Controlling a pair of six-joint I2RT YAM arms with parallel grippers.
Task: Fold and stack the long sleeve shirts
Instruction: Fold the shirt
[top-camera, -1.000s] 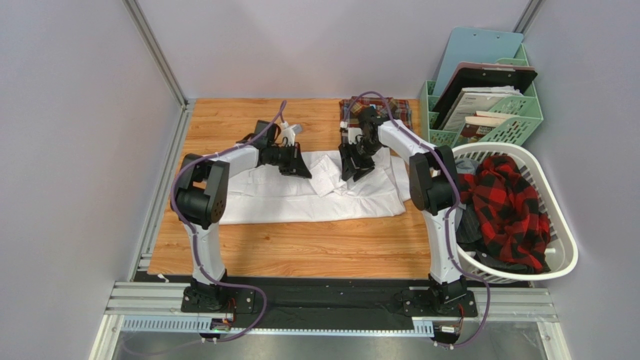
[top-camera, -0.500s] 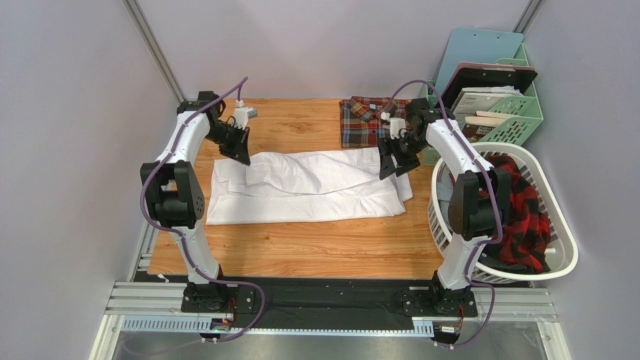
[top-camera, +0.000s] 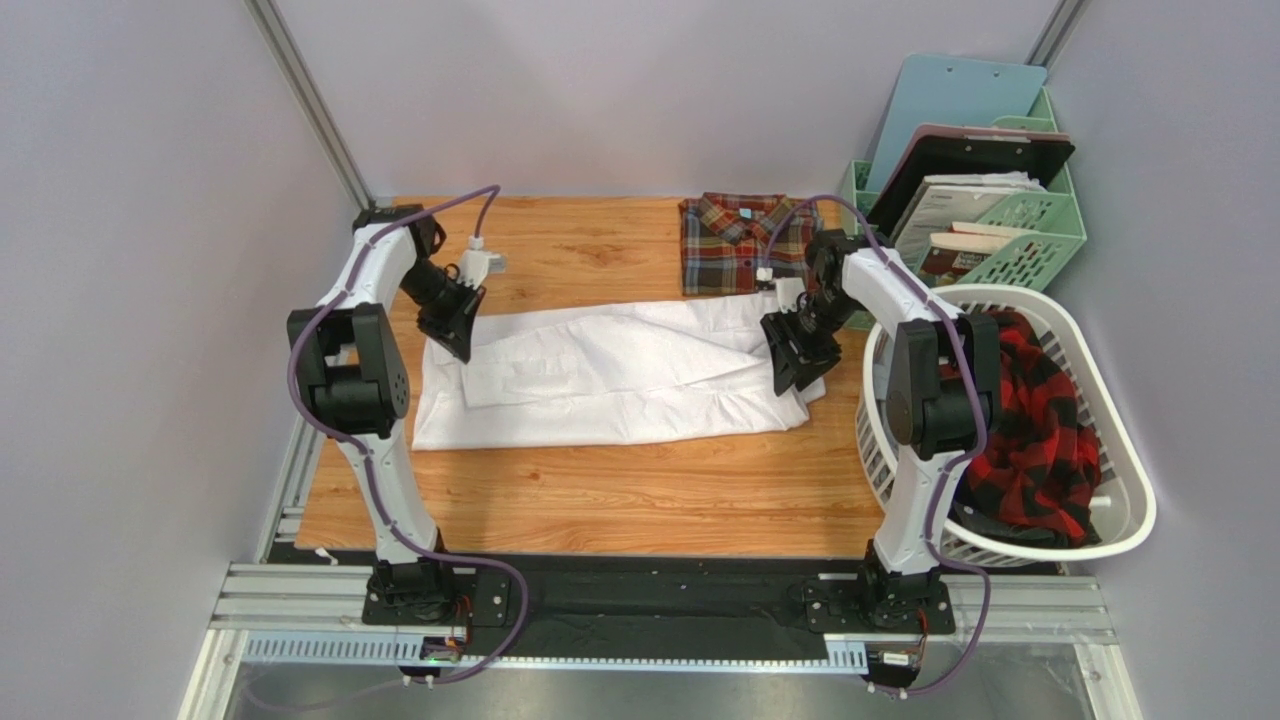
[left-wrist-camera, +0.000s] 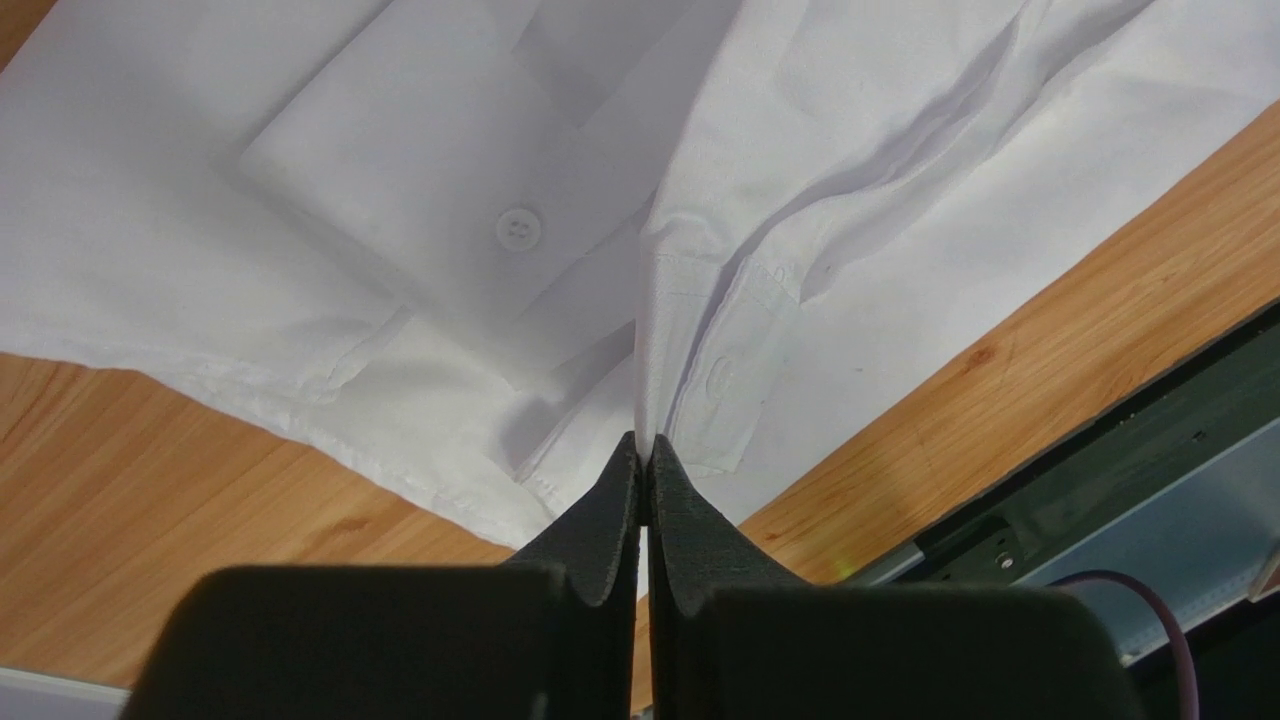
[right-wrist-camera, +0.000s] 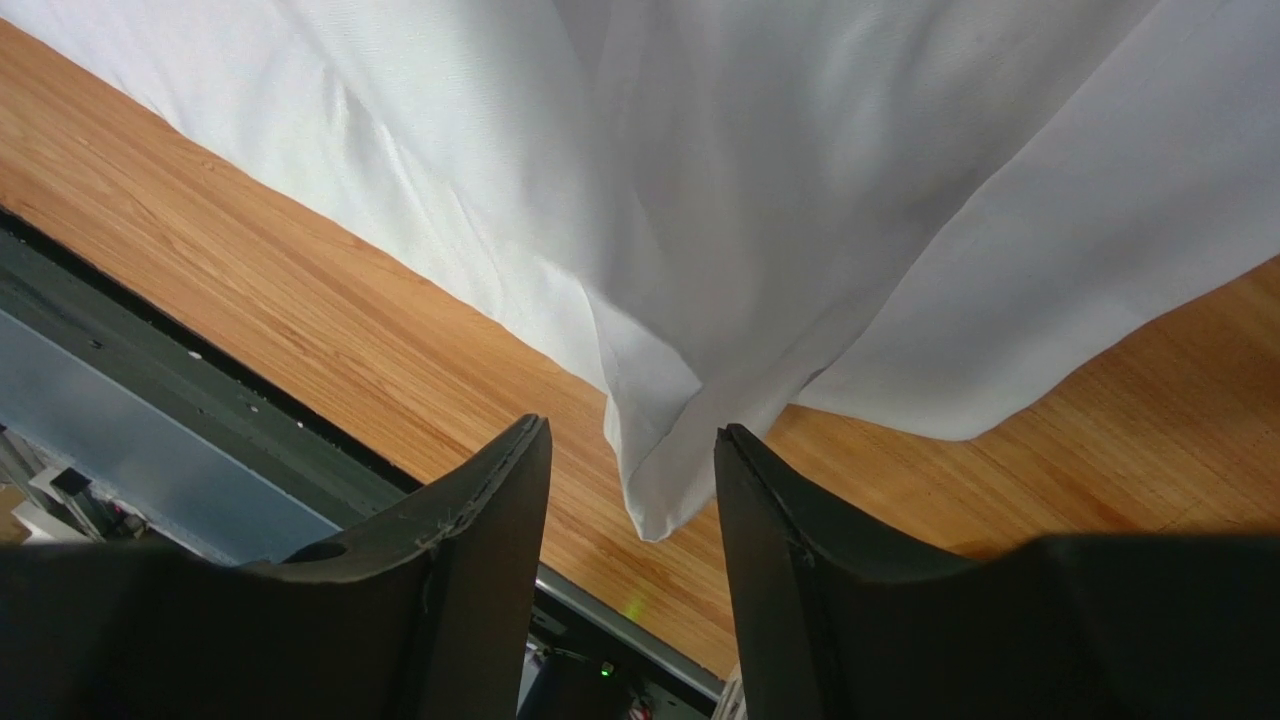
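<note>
The white long sleeve shirt (top-camera: 616, 375) lies spread lengthwise across the middle of the wooden table. My left gripper (top-camera: 451, 323) is at its far left end. In the left wrist view that gripper (left-wrist-camera: 646, 443) is shut on a thin fold of white cloth beside a buttoned cuff (left-wrist-camera: 721, 345). My right gripper (top-camera: 792, 360) hovers over the shirt's right end. In the right wrist view its jaws (right-wrist-camera: 631, 428) stand open, with a loose corner of white cloth (right-wrist-camera: 661, 495) hanging between them, unpinched. The plaid shirt (top-camera: 736, 240) lies folded at the back of the table.
A white laundry basket (top-camera: 1120, 503) holding a red and black checked garment (top-camera: 1037, 420) stands at the right. Behind it a green organiser (top-camera: 1052, 225) holds clipboards and books. Grey walls close in the left, back and right sides.
Both arms swung out from the shirt's middle to its two ends. The left one drew cloth leftward, and the shirt now lies longer and flatter. The right jaws widened, then narrowed.
</note>
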